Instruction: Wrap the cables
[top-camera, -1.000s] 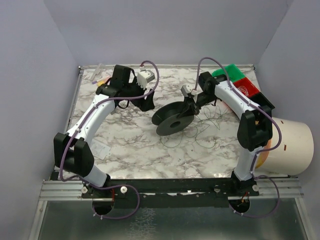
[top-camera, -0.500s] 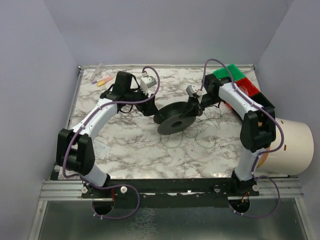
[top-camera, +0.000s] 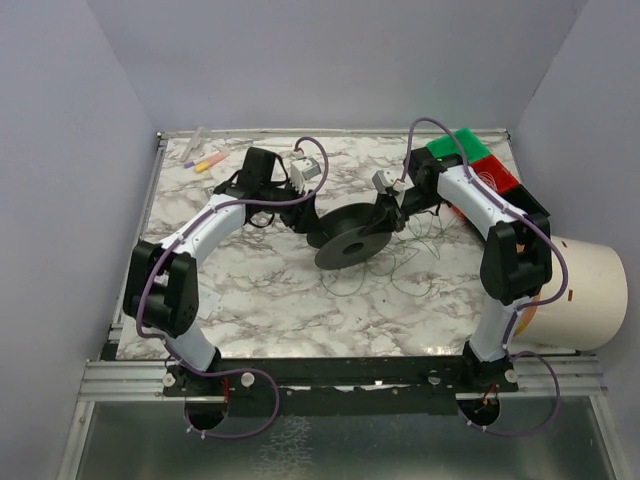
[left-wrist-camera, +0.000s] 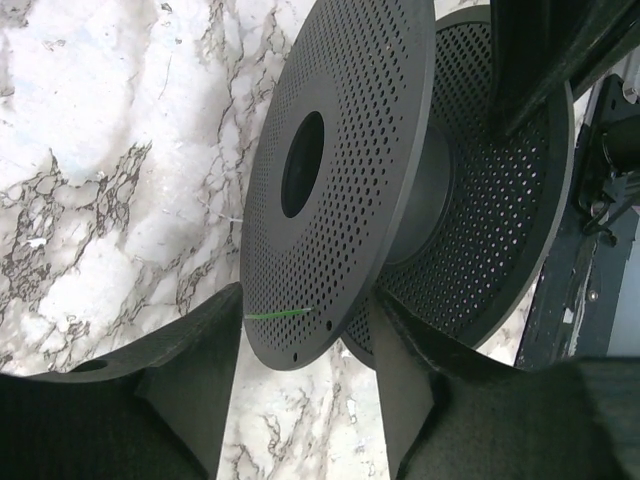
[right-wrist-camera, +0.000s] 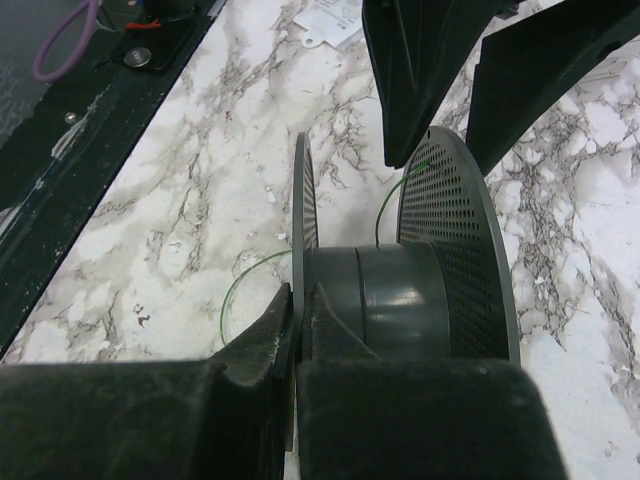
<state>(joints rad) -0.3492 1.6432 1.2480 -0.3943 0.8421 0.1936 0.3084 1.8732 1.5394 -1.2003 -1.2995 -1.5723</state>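
Nearest the arm bases, the white marble-patterned table (top-camera: 270, 310) carries the work. A little farther in, the cables (right-wrist-camera: 232, 285), hair-thin greenish-grey wires, lie in loose curls on the marble just near and to the right of the black perforated plastic spool (top-camera: 350, 243). One strand rises from the hub toward the rim of the back flange. Most of the wire is on the table rather than on the hub, so winding seems barely begun.

The spool stands on edge at the table's centre with its axle running roughly front to back. It appears to be held that way by the arms rather than by its own balance. The right gripper (right-wrist-camera: 297, 312) has its fingers pinched tight on the rim of the front flange. This likely fixes the spool upright and leaves the channel over the hub free for the wire.

The left gripper (left-wrist-camera: 310, 305) reaches in from the far left and straddles the rim of the back flange with one finger on each face. Its jaws are about half spread and are not visibly pressing. From that placing, it looks set to take a second hold so the spool can be steadied or turned.

Farthest off, green and red plastic bins (top-camera: 470, 155) sit at the far right corner, well apart from the wire and seemingly no part of this step.
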